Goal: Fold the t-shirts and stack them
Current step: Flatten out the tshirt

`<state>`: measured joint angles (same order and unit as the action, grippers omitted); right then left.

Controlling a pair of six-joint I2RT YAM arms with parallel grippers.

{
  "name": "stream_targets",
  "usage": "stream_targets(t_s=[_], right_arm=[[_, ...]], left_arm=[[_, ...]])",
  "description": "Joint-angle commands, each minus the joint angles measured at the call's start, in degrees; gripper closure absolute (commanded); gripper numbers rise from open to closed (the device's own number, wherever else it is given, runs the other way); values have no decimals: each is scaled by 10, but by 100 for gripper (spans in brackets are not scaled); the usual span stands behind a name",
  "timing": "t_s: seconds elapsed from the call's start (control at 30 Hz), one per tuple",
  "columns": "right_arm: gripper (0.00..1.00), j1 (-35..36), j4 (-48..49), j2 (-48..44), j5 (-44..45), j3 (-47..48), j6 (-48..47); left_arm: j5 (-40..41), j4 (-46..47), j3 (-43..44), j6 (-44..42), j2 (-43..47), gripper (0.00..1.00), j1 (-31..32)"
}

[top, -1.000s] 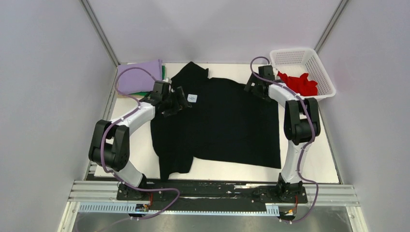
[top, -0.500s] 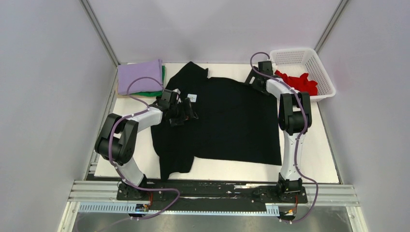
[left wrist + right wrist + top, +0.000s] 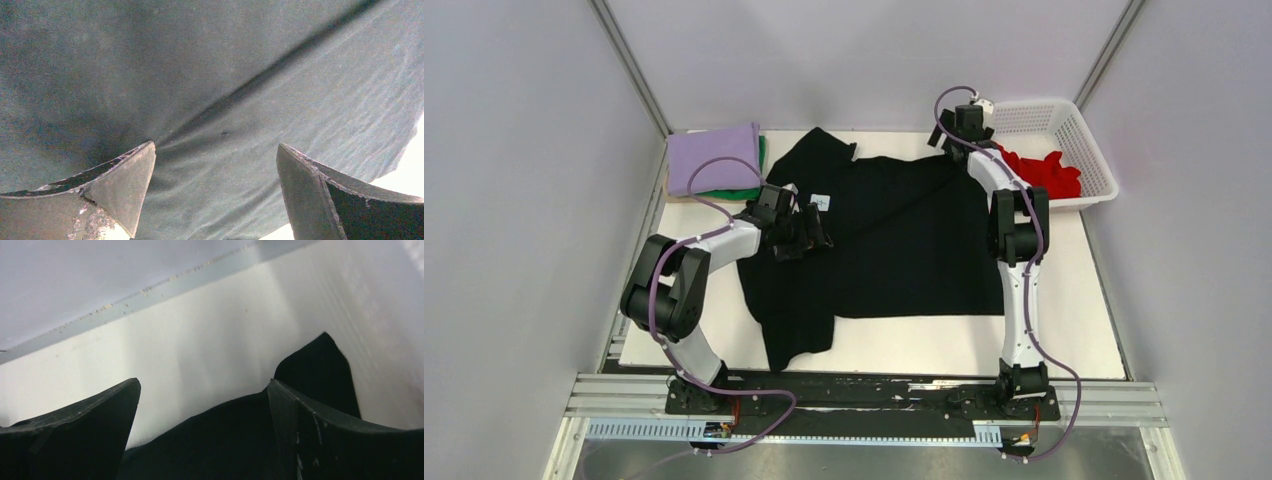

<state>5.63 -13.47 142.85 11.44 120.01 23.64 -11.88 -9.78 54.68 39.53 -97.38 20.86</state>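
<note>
1. Left fingers point(image 3: 117, 182): spread wide, nothing clamped btw them. Black cloth fills most of the wrist view right under the tips; can't tell if the tips touch it.
2. Right fingers point(image 3: 320, 435): also wide apart, holding nothing. Bare white tabletop point(image 3: 200, 355) shows in the gap. A black point of cloth pokes up by one finger; contact w/ it unclear.
3. Black t-shirt point(image 3: 904, 250): spread over mid tabletop, mostly flat. Collar is at the left w/ a small white label point(image 3: 821, 201) just beside the left fingers. One sleeve points to the far side, the other toward the near edge. A long diagonal crease runs from the left fingers toward the shirt's far-right corner, where the right fingers are.
4. Other tees: lilac t-shirt point(image 3: 714, 158) folded at the far-left corner, lying on a green t-shirt point(image 3: 742, 190) of which only an edge shows. Red t-shirt point(image 3: 1044, 172) is crumpled in the white basket point(image 3: 1079, 130) at far right.
5. Hard to see: in the top view the left fingers are black on black, so the gap can't be read there. The right fingers sit behind their own wrist. The left wrist view is dim and shows mostly cloth. The right wrist view cuts off most of the shirt.
</note>
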Motion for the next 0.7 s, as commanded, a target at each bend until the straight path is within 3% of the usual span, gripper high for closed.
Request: stream_targets(t_s=[0.0,0.2,0.37,0.57,0.67], right_arm=[[0,-4,68,-28,-2,34,-49],[0,22,68,-146,-39,-71,-86],[0,68,64,-289,-22,-238,-78],[0,84,-2,-460,-13,-457,24],[0,84,-32,-531,-15,-562,72]], left_arm=[[33,-60,8,-25,9,0,-5],[24,-49,31,-25,46,0,-5],[50,-78,43,-31,106,0,-4],[131,-259,10,-39,219,0,-4],[132,-331,-27,-22,294,0,-2]])
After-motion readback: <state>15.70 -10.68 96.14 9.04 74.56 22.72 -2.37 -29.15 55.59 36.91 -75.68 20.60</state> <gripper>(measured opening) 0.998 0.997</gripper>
